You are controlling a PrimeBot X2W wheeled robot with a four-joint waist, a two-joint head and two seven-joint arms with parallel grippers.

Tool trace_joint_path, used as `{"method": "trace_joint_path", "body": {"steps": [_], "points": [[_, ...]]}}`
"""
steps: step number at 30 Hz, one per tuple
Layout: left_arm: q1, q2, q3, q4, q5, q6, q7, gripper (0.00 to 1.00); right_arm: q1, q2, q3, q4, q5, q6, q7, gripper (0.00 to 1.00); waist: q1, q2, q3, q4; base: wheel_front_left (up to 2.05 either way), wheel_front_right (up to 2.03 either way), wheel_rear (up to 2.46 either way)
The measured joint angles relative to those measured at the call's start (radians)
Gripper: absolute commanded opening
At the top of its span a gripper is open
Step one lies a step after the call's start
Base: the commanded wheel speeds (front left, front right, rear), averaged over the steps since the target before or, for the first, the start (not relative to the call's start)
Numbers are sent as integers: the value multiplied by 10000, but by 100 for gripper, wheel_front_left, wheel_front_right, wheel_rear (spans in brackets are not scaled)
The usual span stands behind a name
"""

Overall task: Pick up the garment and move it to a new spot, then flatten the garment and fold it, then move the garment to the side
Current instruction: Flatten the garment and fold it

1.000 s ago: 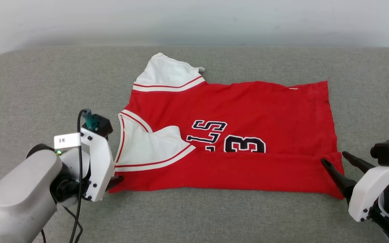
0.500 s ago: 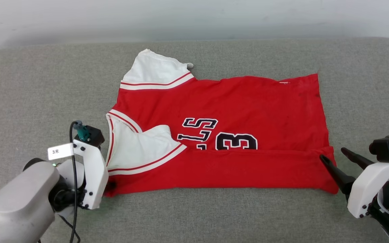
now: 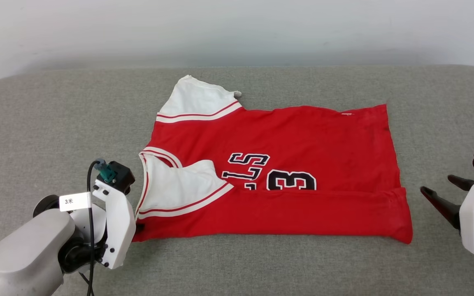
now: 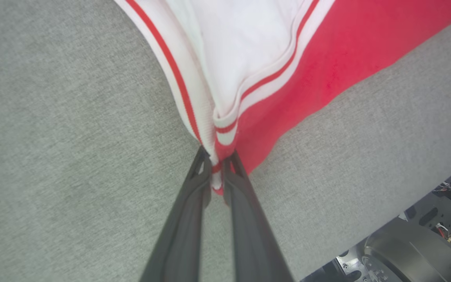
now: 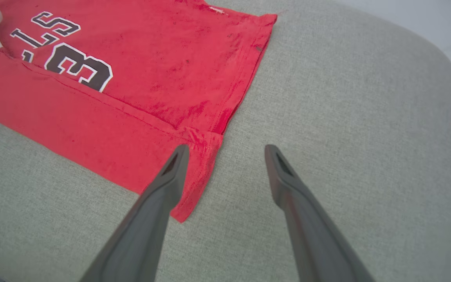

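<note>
Right now the garment (image 3: 286, 135) lies spread on the grey cushion (image 3: 56, 123), collar end toward my left arm and hem toward my right. It looks placed and flattened, and a first fold is in. The garment's near long edge is turned up over the front, hiding the lower part of the lettering (image 3: 272, 170). The near sleeve (image 3: 179, 185) lies folded in on the chest. The far sleeve (image 3: 198, 100) sticks out past the garment's far edge, not yet folded.

My left end effector (image 4: 217, 160) is closed on the garment's near collar-side corner, pinching striped trim and red cloth between both fingers. My right end effector (image 5: 227, 148) stands wide open just off the garment's near hem corner, holding nothing.

I judge I am partway through the folding. The far side, sleeve included, needs bringing in, and probably a fold across the length too. After that the folded garment has to go to the side.
</note>
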Motion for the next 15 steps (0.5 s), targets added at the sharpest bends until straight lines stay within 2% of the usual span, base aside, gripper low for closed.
{"method": "trace_joint_path", "body": {"steps": [4,7,10,15], "points": [[1,94,-31,-318,4,0,-86,0,-121,-433,113,-236,364,0,1595,100,0,0,-7,132,0,0,0],[-7,98,-35,-458,86,0,-167,0,-176,-522,199,-290,650,0,2648,100,0,0,73,205,0,0,0],[-71,84,-36,-531,174,4,-194,0,-266,-347,247,-217,828,0,3273,100,0,0,190,282,0,0,0],[-218,61,-48,-635,293,52,-244,0,-469,138,328,224,761,0,3678,100,0,0,454,411,0,0,0]]}}
